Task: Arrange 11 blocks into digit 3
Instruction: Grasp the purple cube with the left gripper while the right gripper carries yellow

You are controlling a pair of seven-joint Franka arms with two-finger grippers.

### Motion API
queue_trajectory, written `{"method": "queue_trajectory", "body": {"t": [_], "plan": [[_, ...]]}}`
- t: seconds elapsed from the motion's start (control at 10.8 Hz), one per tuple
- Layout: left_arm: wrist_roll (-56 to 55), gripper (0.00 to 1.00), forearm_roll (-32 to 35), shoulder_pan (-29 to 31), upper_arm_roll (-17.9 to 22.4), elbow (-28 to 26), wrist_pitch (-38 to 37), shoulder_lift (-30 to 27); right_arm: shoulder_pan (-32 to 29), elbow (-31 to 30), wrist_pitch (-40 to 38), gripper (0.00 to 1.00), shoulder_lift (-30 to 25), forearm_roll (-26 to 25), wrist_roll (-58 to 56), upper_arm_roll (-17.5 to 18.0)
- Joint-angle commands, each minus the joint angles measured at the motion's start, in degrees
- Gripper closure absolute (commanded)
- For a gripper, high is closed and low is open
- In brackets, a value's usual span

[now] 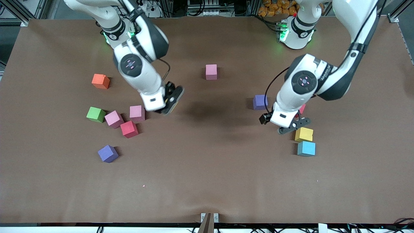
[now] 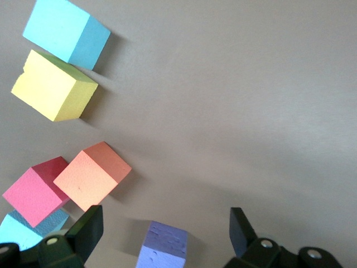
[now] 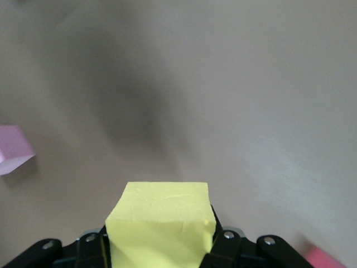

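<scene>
My right gripper (image 1: 170, 101) (image 3: 160, 231) is shut on a yellow block (image 3: 162, 212) and hangs over the table's middle, beside a pink block (image 1: 137, 113). My left gripper (image 1: 293, 125) (image 2: 165, 216) is open above the table next to another yellow block (image 1: 304, 134) (image 2: 53, 86) and the light blue block (image 1: 306, 149) (image 2: 67, 30). A purple block (image 1: 260, 102) (image 2: 163, 245) shows between its fingers, untouched. A salmon-orange block (image 2: 92, 174) and a red block (image 2: 33, 192) lie close by. No digit 3 shape shows.
Toward the right arm's end lie an orange block (image 1: 100, 81), a green cube (image 1: 95, 114), two pink blocks (image 1: 114, 119), a red block (image 1: 129, 128) and a purple block (image 1: 108, 153). One pink block (image 1: 211, 72) stands alone near the bases.
</scene>
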Motion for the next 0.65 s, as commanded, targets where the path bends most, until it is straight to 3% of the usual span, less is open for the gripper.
{"method": "queue_trajectory", "body": {"t": [0.0, 0.28, 0.55], "plan": [[1.7, 0.0, 2.0, 1.0, -0.9, 1.3, -0.5, 4.8, -1.5, -9.5, 8.4, 0.63, -3.2, -2.6, -1.6, 8.2], [4.0, 0.0, 2.7, 1.1, -1.1, -1.9, -0.5, 4.9, -1.6, -12.2, 8.9, 0.63, -2.7, -10.7, -1.5, 13.0], [4.1, 0.0, 2.7, 0.9, -2.0, -9.4, 5.9, 4.1, -1.6, -13.9, 11.3, 0.63, 0.0, -11.0, -1.0, 17.3]]}}
